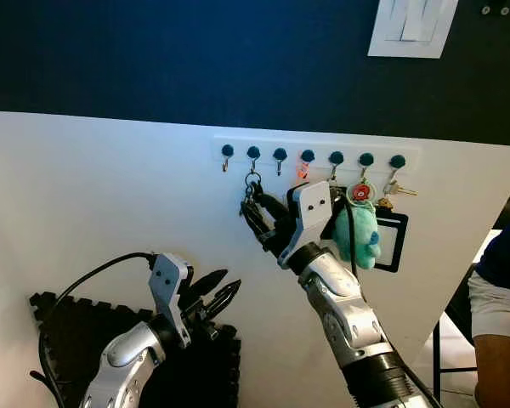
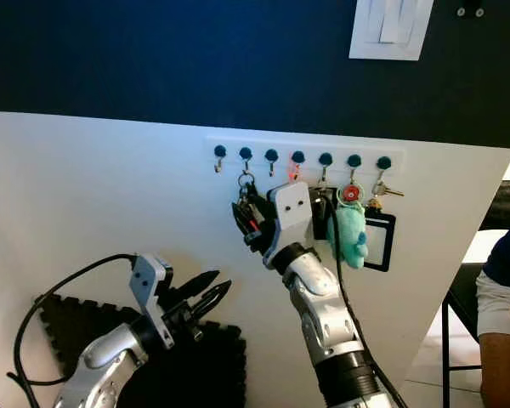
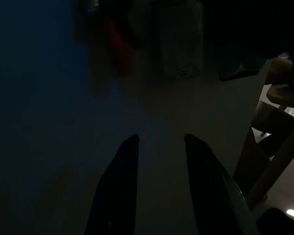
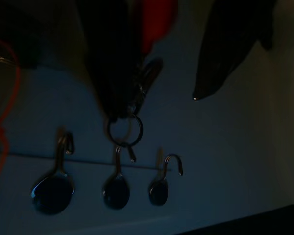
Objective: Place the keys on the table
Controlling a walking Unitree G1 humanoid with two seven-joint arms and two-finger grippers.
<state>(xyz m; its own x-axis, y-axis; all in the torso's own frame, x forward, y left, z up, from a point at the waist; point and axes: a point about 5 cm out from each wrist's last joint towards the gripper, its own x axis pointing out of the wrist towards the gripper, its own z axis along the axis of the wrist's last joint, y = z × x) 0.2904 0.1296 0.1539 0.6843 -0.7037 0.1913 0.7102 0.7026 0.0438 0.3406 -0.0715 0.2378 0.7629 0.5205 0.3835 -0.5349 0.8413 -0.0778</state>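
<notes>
A bunch of keys with a red tag hangs by its ring from the second hook of a white hook rack on the wall. My right gripper is raised to the bunch and open. One finger lies against the keys and the other finger stands well apart. The ring is still on its hook. My left gripper is held low at the left, open, with nothing between its fingers.
More things hang on the rack's right hooks: a teal plush, a black badge holder, a brass key. A black foam mat lies below left. A person's leg shows at the right edge.
</notes>
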